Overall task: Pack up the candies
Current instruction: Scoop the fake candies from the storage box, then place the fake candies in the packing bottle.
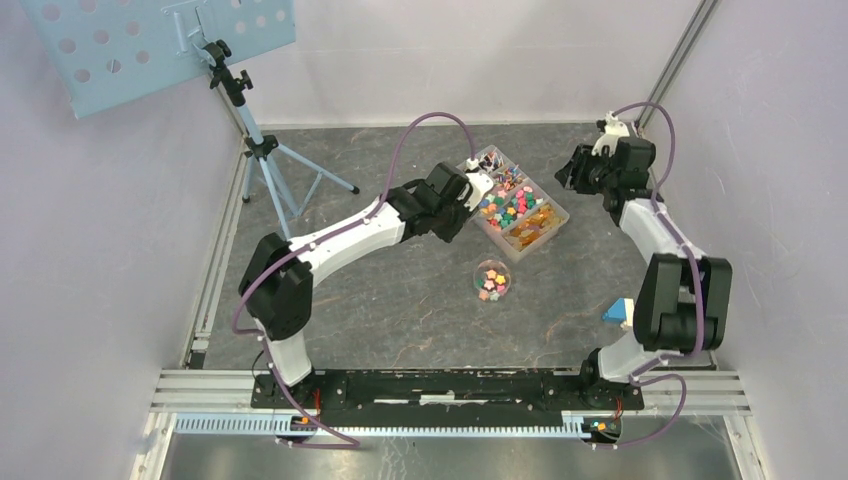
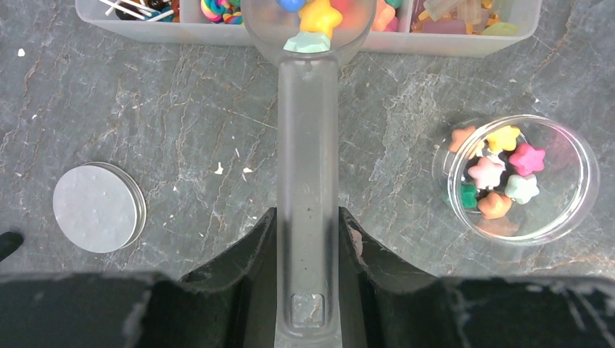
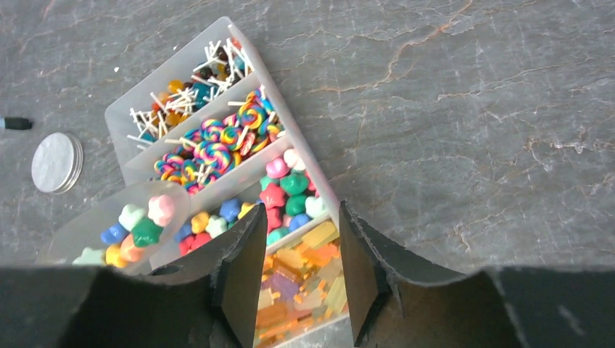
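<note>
Left gripper (image 2: 308, 239) clamping clear scoop (image 2: 308, 145) by handle, holding bowl level at divided tray (image 2: 145, 30) edge so candies (image 2: 319, 18) aren't spilling. Right gripper (image 3: 301, 214) hovering beside tray, fingers apart, empty. Round tub (image 2: 580, 174) sitting beside tray, part filled.

We log grey round lid disc (image 2: 98, 208) flat on dark marbled table (image 1: 400, 310). We log tripod (image 1: 262, 150) standing at table's far left, legs spread, carrying tilted pale-blue perforated panel (image 1: 150, 40). We note small blue-and-white item (image 1: 618, 313) near right edge; identity not discernible.
</note>
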`<state>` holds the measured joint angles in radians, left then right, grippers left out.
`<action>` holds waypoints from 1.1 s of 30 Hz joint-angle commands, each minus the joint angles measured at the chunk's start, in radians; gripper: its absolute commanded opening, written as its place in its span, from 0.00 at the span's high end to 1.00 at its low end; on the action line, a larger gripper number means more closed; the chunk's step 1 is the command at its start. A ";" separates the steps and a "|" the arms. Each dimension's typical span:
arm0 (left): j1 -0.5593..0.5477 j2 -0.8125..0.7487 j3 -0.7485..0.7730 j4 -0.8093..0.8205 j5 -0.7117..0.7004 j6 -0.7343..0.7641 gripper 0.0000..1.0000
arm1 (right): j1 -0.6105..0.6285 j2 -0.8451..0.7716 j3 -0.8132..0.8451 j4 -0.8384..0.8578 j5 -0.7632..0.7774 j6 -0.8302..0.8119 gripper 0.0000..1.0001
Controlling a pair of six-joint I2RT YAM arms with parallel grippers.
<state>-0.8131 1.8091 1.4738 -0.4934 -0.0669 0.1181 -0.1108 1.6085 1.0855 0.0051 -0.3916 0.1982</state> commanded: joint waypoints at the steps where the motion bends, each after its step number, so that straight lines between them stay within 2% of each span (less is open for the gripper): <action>1: 0.000 -0.105 -0.020 0.002 0.026 -0.037 0.98 | 0.032 -0.119 -0.050 -0.038 0.022 0.027 0.46; 4: 0.000 -0.143 -0.035 -0.022 0.044 -0.050 0.98 | 0.070 -0.197 -0.117 -0.023 0.047 0.051 0.30; 5: 0.000 -0.156 -0.039 -0.032 0.053 -0.052 0.98 | 0.086 -0.225 -0.147 -0.014 0.052 0.053 0.21; 7: 0.000 -0.179 -0.041 -0.063 0.062 -0.057 0.98 | 0.105 -0.271 -0.189 -0.017 0.065 0.061 0.12; 8: 0.000 -0.192 -0.040 -0.077 0.062 -0.060 0.98 | 0.105 -0.292 -0.209 -0.020 0.066 0.062 0.11; 20: -0.006 -0.347 -0.111 -0.197 0.205 -0.142 0.98 | 0.325 -0.501 -0.302 -0.013 0.132 0.119 0.21; 27: -0.023 -0.409 -0.137 -0.243 0.270 -0.190 0.98 | 0.371 -0.613 -0.357 -0.031 0.147 0.102 0.16; 33: -0.064 -0.420 -0.159 -0.282 0.245 -0.192 0.98 | 0.370 -0.726 -0.393 -0.060 0.189 0.064 0.13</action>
<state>-0.8509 1.4269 1.3327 -0.7670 0.1650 -0.0296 0.2554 0.9497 0.7021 -0.0547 -0.2516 0.2913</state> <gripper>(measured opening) 0.370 0.864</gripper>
